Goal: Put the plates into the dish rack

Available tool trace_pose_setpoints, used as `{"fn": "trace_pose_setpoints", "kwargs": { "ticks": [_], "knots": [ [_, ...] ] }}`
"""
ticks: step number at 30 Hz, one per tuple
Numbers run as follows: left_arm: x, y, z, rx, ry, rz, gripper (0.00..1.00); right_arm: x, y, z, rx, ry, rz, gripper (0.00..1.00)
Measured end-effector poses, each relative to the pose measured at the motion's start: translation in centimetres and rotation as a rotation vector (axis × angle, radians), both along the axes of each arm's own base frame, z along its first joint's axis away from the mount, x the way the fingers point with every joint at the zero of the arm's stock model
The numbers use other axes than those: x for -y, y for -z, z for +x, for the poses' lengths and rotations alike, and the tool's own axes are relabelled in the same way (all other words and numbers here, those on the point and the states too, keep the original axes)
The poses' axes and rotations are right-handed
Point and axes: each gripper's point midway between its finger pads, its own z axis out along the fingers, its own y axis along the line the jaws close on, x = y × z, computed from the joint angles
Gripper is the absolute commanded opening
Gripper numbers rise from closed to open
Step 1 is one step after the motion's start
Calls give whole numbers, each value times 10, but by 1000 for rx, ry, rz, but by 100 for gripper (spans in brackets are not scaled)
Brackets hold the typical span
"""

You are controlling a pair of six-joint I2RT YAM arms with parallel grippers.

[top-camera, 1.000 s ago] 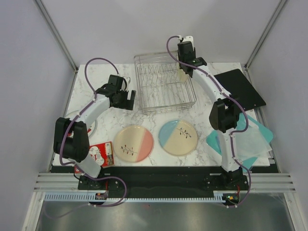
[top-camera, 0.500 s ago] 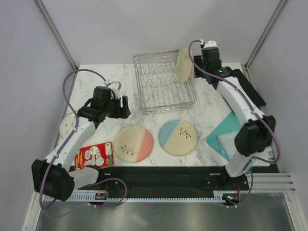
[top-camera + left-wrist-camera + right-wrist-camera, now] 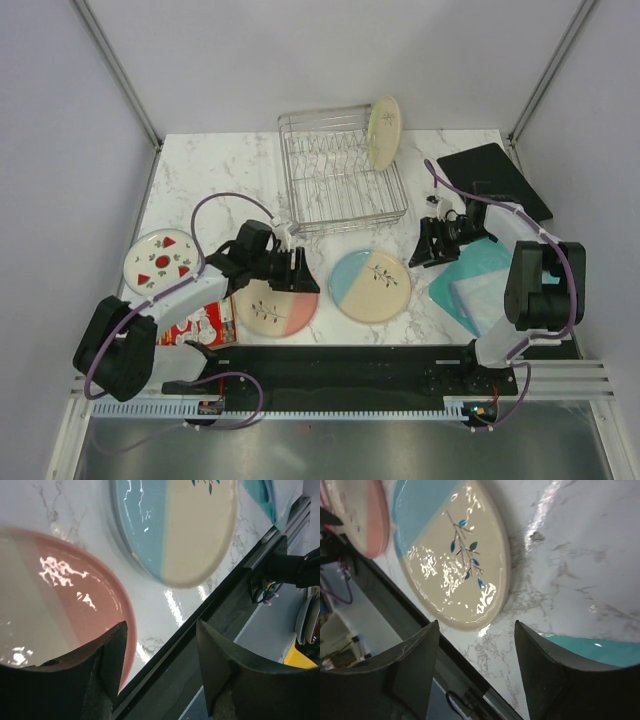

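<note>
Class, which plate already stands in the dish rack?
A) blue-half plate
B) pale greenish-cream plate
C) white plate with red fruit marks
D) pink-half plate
B: the pale greenish-cream plate stands on edge at the dish rack's far right corner; the pink-half plate, blue-half plate and fruit-marked plate lie flat on the table.

Green plate (image 3: pixel 384 133) upright in dish rack (image 3: pixel 340 168), pink plate (image 3: pixel 270 311), blue plate (image 3: pixel 370 286), white fruit plate (image 3: pixel 160 262) lying flat
</note>
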Motion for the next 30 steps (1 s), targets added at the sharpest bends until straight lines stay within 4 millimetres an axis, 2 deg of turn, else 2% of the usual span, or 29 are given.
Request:
{"fn": "trace_pose_setpoints", "kwargs": {
  "ticks": [4,11,15,22,25,30],
  "knots": [
    [24,3,2,-24,42,-40,66,-12,7,-13,-51,-76,106,70],
    [55,5,16,-23,83,-49,71,-17,16,-16,-61,-123,157,73],
    [60,17,24,-35,69,-14,74,-18,29,-18,-108,-123,177,74],
    [55,46,28,-72,32,75,76,-20,42,-21,-168,-118,200,75],
    [61,50,31,-71,37,87,70,-22,43,-22,-181,-114,218,79],
    [71,58,31,-77,58,91,52,-29,45,-23,-219,-98,282,79]
  ]
}}
